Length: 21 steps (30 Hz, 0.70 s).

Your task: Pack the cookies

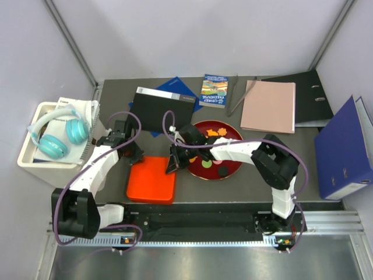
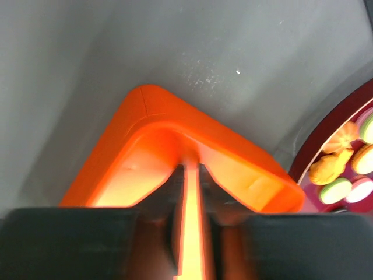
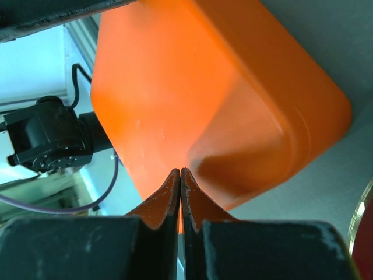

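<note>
The cookies [image 1: 214, 133] are spread on a red plate [image 1: 211, 175] near the middle of the table [image 1: 245, 189]; orange, green and black pieces can be made out. An orange box [image 1: 150, 182] is set just beside the plate's left rim, toward the table's near edge. The right gripper [image 1: 173, 165] is held at the box's right edge, its fingers pressed together with nothing between them. The left gripper [image 1: 135, 156] is placed at the box's far left corner. Its fingers are nearly closed, and whether the box wall is pinched cannot be told.
</note>
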Available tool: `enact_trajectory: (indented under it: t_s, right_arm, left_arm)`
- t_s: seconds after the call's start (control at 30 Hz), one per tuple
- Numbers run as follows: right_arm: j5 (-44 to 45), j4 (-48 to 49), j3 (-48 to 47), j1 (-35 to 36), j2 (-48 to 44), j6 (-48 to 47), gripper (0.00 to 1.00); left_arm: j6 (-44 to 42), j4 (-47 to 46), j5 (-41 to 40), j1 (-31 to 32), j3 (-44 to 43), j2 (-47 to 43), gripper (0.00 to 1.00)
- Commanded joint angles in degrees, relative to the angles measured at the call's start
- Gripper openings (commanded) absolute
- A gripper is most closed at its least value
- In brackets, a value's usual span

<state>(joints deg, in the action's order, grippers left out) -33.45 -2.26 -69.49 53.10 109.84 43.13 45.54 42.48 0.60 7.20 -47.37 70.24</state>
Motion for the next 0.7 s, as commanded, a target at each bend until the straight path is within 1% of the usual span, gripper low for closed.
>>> enact_trajectory:
  t_s: [0.0,0.03,0.07,0.13,0.17,0.23,0.27,0.3,0.33,0.37,0.43,0.47,0.5,0.57,0.6,0.67]
  right_arm:
    - [4.87,-5.90,-6.00,-0.28,-7.35,-4.63,0.00]
    - [5.67,-6.87,-7.48,-0.45,-8.49,-5.07,0.00]
    - [6.37,-8.97,-8.19,-0.63,-10.42,-5.86,0.03]
    - [8.83,-11.96,-10.91,-1.16,-12.45,-7.27,0.09]
    - [9.80,-13.37,-11.71,-1.42,-14.46,-8.75,0.16]
    - [13.49,-17.76,-13.56,-1.86,-16.32,-10.43,0.24]
    - [15.07,-19.43,-14.08,-1.86,-17.63,-12.44,0.35]
    - [18.65,-22.41,-14.44,-1.86,-19.73,-13.42,0.40]
    - [20.51,-23.57,-14.18,-1.86,-21.32,-14.12,0.44]
    - [24.19,-24.53,-13.57,-1.86,-22.73,-15.26,0.48]
    - [27.72,-26.20,-10.67,-1.86,-27.47,-16.24,0.51]
    - [31.13,-26.56,-9.36,-1.86,-29.05,-17.11,0.52]
    - [32.82,-26.91,-6.30,-1.77,-31.07,-17.47,0.53]
    - [37.47,-27.44,-3.29,-1.95,-36.35,-18.17,0.55]
    - [38.71,-27.79,-0.84,-1.86,-37.84,-18.52,0.55]
    - [42.31,-29.28,0.76,-1.86,-41.80,-19.14,0.57]
  left_arm:
    - [-3.52,-0.64,-1.39,-0.08,-5.61,-3.61,0.29]
    - [-3.96,-0.03,-1.31,0.00,-6.93,-3.44,0.38]
    - [-4.40,0.32,-1.22,-0.08,-9.73,-3.18,0.41]
    - [-4.67,0.85,-0.95,0.01,-11.77,-2.30,0.47]
    - [-4.76,1.29,-0.87,0.09,-13.08,-2.04,0.53]
    - [-5.19,1.20,-0.95,0.44,-13.88,-2.21,0.58]
    - [-6.15,0.77,-0.95,0.53,-13.88,-2.30,0.75]
    - [-6.77,0.50,1.83,0.79,-13.80,-2.30,0.87]
    - [-7.39,0.15,2.64,1.06,-13.71,-2.30,0.99]
    - [-8.70,-0.03,2.82,1.58,-13.71,-2.21,0.99]
    - [-9.94,0.15,2.13,3.69,-13.97,-1.77,0.99]
    - [-10.81,0.23,1.51,4.74,-14.06,-1.60,0.99]
    - [-11.26,0.06,1.07,6.93,-14.23,-1.07,0.99]
    - [-11.61,0.15,-2.07,9.66,-15.29,-0.54,0.99]
    - [-11.70,0.15,-3.23,12.72,-15.73,0.33,0.99]
    - [-11.70,-0.38,-4.73,15.37,-17.22,1.21,0.99]
